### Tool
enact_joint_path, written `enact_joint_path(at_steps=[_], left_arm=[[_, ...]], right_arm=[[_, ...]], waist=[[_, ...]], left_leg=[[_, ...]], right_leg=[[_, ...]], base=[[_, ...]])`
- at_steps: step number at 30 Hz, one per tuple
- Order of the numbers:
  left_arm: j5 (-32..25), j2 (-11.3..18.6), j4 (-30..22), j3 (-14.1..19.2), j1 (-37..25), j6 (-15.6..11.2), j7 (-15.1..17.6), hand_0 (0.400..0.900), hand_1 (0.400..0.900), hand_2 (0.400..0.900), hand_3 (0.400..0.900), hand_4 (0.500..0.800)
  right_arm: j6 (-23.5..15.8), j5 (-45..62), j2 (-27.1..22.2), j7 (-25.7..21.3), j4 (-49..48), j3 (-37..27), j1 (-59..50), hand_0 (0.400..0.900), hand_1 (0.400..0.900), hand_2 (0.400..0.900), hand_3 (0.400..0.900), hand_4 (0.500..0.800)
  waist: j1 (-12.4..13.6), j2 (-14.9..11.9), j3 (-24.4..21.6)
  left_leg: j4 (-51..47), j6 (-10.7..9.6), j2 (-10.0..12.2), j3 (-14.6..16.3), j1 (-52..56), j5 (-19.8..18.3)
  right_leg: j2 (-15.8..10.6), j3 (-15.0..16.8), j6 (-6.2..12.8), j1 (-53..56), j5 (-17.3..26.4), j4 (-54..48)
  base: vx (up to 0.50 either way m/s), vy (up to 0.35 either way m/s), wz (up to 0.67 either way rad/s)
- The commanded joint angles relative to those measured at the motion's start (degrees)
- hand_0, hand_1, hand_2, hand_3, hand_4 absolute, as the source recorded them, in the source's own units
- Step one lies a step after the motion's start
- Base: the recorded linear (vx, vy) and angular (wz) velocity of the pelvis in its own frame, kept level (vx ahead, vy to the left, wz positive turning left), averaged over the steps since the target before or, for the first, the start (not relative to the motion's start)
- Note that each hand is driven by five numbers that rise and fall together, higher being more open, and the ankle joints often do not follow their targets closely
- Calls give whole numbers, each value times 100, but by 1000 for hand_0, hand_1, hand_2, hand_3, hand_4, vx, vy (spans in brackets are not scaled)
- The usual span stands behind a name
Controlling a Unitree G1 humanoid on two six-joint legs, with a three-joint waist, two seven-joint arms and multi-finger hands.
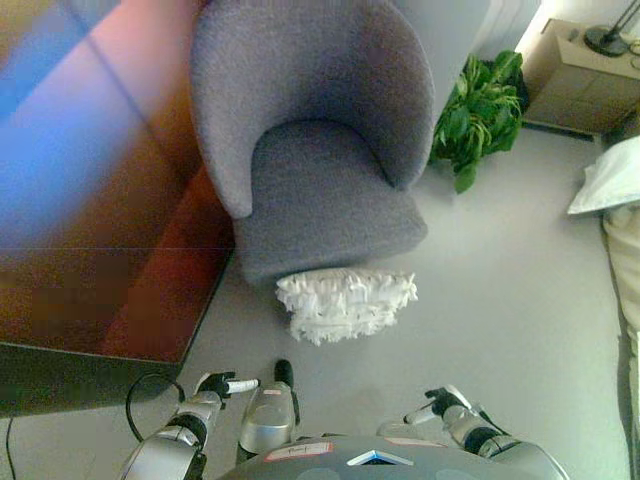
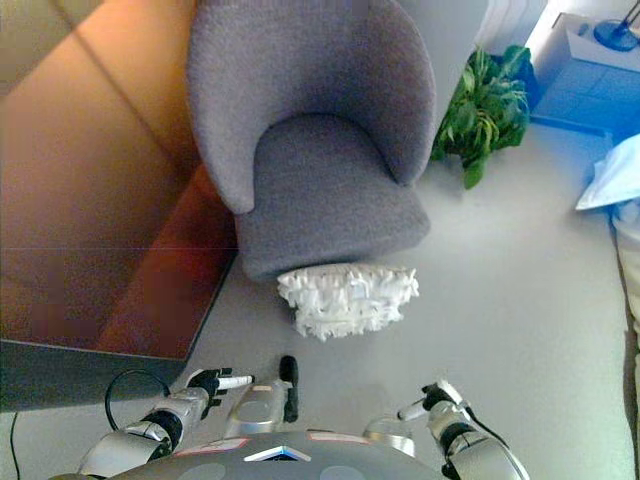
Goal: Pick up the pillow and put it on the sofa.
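Observation:
A white ruffled pillow (image 1: 345, 303) lies on the grey floor, leaning against the front base of a grey tub armchair (image 1: 320, 190). The chair seat (image 2: 330, 185) holds nothing. My left hand (image 1: 222, 385) shows at the bottom left, low and short of the pillow, its fingers relaxed and holding nothing. My right hand (image 1: 440, 406) shows at the bottom right, also short of the pillow, fingers relaxed and holding nothing. Both hands are apart from the pillow.
A reddish-brown table top (image 1: 110, 200) runs along the left of the chair. A green potted plant (image 1: 480, 115) stands right of the chair. A wooden cabinet (image 1: 580, 75) with a lamp is at the back right. White bedding (image 1: 615, 180) shows at the right edge.

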Motion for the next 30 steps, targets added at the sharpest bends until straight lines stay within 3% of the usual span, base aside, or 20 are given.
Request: enact_joint_path(at_steps=[1,3,5,7,9,11,18,25,30], left_arm=[[95,249,-1,-177,144,265,63,900,900,900,900,800],[-53,304,-68,-272,-87,266,84,900,900,900,900,800],[-194,329,-127,-319,-265,210,115,900,900,900,900,800],[-268,325,-158,-339,-377,113,128,900,900,900,900,800],[-370,295,-150,-278,-425,59,162,900,900,900,900,800],[-338,249,-174,-227,-336,20,190,900,900,900,900,800],[-41,277,-62,-213,-220,-109,82,900,900,900,900,800],[-98,355,26,-106,-113,-283,22,900,900,900,900,800],[-146,381,110,-102,-147,-418,-72,900,900,900,900,800]], right_arm=[[21,-252,-311,-480,-244,11,-103,900,900,900,900,800],[181,-467,-373,-574,-205,191,-435,900,900,900,900,800],[348,-475,-399,-703,-142,340,-770,900,900,900,900,800],[493,-586,-410,-952,-87,438,-1040,900,900,900,900,800],[698,-867,-438,-1059,-129,492,-1284,900,900,900,900,800],[937,-1115,-461,-1083,-201,562,-1296,900,900,900,900,800],[1080,-1884,-598,-1730,-399,784,-1564,900,900,900,900,800],[1355,-2138,-776,-1889,-578,990,-1988,900,900,900,900,800],[1340,-1966,-942,-1789,-514,1113,-2565,900,900,900,900,800]], waist=[[12,107,12],[-16,138,216],[-51,115,424],[-51,57,621],[40,27,728],[96,-5,733],[449,10,776],[620,169,960],[730,316,1214]], left_leg=[[429,229,-5,-116,-602,49],[425,168,-27,-108,-589,-13],[448,130,-58,-109,-647,-132],[643,79,-83,-157,-708,-490],[1084,91,-22,-104,-966,-678],[1406,115,27,-82,-1177,-633],[1707,-108,166,-399,-1297,-636],[2063,-270,180,-685,-1531,-691],[2454,-367,146,-799,-1938,-780]], right_leg=[[-208,80,68,-459,214,-816],[-242,-103,87,-1068,383,-1270],[-307,-130,175,-1616,833,-1618],[-489,-98,361,-2024,1137,-1818],[-613,-227,380,-1975,1030,-1835],[-646,-367,295,-1779,1003,-1923],[-807,-777,349,-1198,832,-2045],[-929,-825,341,-1166,518,-1759],[-1021,-763,279,-1522,256,-1261]], base=[[70,-68,14],[-90,-119,2],[-107,-146,18],[-34,-157,27],[-39,-146,15],[54,-175,26],[90,-126,16],[45,-31,19],[-28,-3,20]])
